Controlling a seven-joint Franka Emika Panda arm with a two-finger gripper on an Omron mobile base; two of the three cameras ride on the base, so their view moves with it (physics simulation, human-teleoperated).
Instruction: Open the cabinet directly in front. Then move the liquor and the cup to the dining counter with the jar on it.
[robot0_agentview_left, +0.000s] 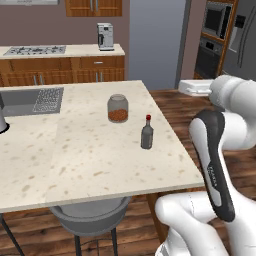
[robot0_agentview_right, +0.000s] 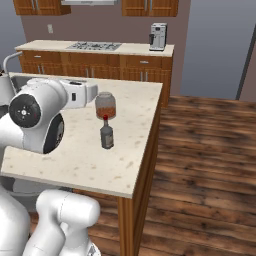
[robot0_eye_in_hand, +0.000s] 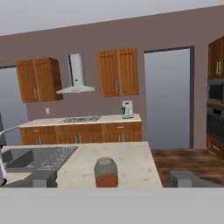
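Standing upright near the counter's (robot0_agentview_left: 90, 165) right edge, the liquor (robot0_agentview_left: 146, 133) sits at five o'clock from the jar (robot0_agentview_left: 118, 108), apart. Bare stone spreads leftward. End effector (robot0_eye_in_hand: 112, 178) jaws stand wide, holding nothing.

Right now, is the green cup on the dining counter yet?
No, the dining counter carries the liquor and the jar, no cup.

bare dining counter (robot0_agentview_left: 75, 160) stretch left of liquor (robot0_agentview_left: 146, 133), jar (robot0_agentview_left: 118, 108) close behind it, sink (robot0_agentview_left: 30, 100) far left
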